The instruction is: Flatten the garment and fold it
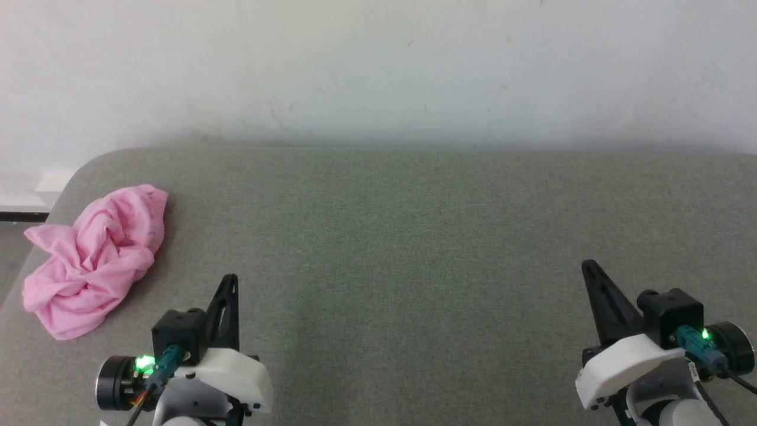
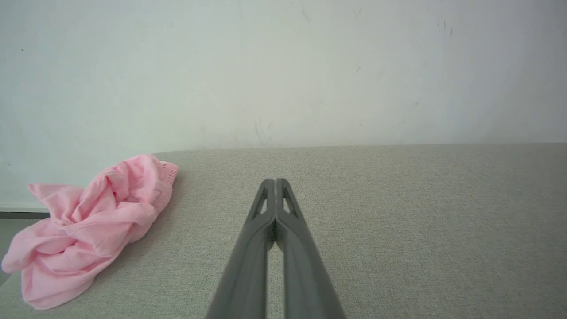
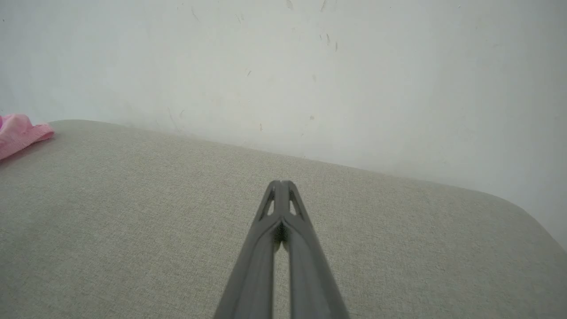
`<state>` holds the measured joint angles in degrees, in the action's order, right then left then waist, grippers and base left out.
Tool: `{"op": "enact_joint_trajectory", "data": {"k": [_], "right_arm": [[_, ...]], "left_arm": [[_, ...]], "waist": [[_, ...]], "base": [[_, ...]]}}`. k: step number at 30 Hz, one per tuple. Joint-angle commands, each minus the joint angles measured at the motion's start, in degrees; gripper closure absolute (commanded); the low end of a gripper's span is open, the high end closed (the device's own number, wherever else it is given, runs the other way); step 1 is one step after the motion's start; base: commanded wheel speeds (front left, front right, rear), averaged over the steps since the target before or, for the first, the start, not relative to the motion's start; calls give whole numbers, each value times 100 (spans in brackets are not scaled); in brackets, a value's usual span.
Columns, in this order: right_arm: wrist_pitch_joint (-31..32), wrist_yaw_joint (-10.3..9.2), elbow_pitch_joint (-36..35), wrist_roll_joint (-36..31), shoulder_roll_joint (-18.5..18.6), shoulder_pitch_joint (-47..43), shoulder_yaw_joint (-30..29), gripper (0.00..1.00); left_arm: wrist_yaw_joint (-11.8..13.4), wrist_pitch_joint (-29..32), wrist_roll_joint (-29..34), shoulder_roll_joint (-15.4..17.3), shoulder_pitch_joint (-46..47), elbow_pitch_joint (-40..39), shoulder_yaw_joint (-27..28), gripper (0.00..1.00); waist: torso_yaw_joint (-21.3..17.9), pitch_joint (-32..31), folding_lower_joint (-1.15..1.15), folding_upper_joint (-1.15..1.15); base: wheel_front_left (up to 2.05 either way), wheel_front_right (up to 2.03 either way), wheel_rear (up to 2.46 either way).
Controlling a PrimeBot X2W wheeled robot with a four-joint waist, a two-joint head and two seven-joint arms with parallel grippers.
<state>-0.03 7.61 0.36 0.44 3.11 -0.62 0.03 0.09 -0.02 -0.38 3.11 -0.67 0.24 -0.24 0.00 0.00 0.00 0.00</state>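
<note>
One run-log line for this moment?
stage: not started | shorts: crumpled, left end of grey surface | left claw: shut, empty | right claw: shut, empty

The pink garment (image 1: 94,260) lies crumpled in a heap at the left end of the grey tabletop (image 1: 414,236), by its rounded corner. The left tool (image 1: 230,283) points up near it, fingers pressed together and empty. The right tool (image 1: 589,271), likewise closed, is well apart.

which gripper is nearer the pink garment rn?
Left. The left gripper sits just beside the crumpled garment at the table's left edge, not touching. The right gripper is far across the table. Both shut.
</note>
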Motion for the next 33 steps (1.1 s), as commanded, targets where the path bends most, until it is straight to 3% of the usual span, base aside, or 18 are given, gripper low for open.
{"op": "enact_joint_trajectory", "data": {"k": [1, 4, 5, 33], "right_arm": [[3, -12, -36, -44, -24, 62, -3, 100], [3, -12, -36, -44, -24, 62, -3, 100], [0, 0, 0, 0, 0, 0, 0, 0], [-284, -1, -35, 101, 0, -74, -84, 0]], "left_arm": [[-9, 2, 38, -24, 67, -24, 24, 100], [-9, 2, 38, -24, 67, -24, 24, 100], [0, 0, 0, -1, 0, 0, 0, 0], [170, -284, -55, 4, -114, 34, -121, 0]], "waist": [[0, 0, 0, 0], [0, 0, 0, 0], [0, 0, 0, 0], [157, -32, 0, 0]], "base": [[0, 0, 0], [0, 0, 0], [0, 0, 0], [0, 0, 0]]}}
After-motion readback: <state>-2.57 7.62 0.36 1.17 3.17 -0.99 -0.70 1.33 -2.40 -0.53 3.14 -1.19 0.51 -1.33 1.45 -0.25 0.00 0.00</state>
